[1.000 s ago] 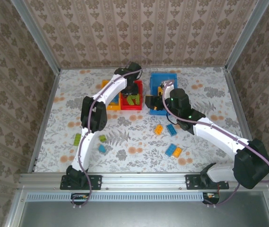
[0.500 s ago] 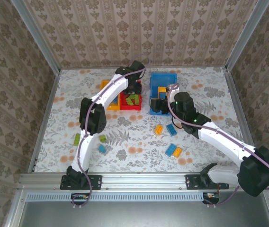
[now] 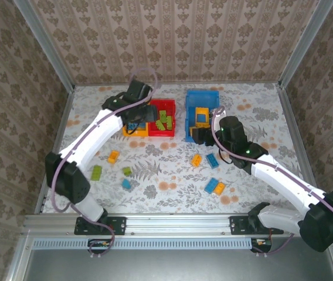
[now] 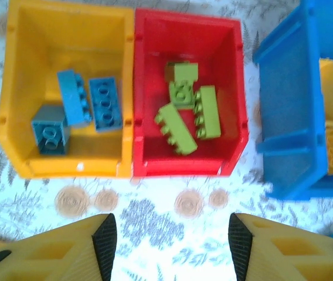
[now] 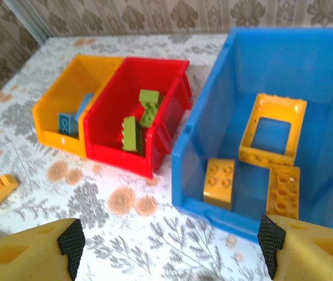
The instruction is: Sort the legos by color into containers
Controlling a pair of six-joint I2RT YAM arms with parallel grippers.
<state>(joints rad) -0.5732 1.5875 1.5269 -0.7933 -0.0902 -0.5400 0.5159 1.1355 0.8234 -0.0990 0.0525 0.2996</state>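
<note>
Left wrist view: left hand (image 4: 171, 243) open, empty, at bottom; right hand (image 5: 170, 240) likewise. 3 blue legos (image 4: 105, 102) occupy the yellow bin (image 4: 14, 134), so loose bricks (image 3: 215, 187) on the worktop (image 3: 260, 105) risk being mis-sorted by bin colour.

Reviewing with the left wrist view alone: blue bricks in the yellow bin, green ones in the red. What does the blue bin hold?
Observer: In the right wrist view the blue bin holds three orange-yellow pieces: an open frame, a small brick and a longer brick.
Operator: Anything unsorted?
Observer: Yes, the top view shows several loose legos on the table, one orange brick near the left arm.
Operator: Is the right gripper carrying anything?
Observer: No, its jaws stand open and empty before the blue bin.
</note>
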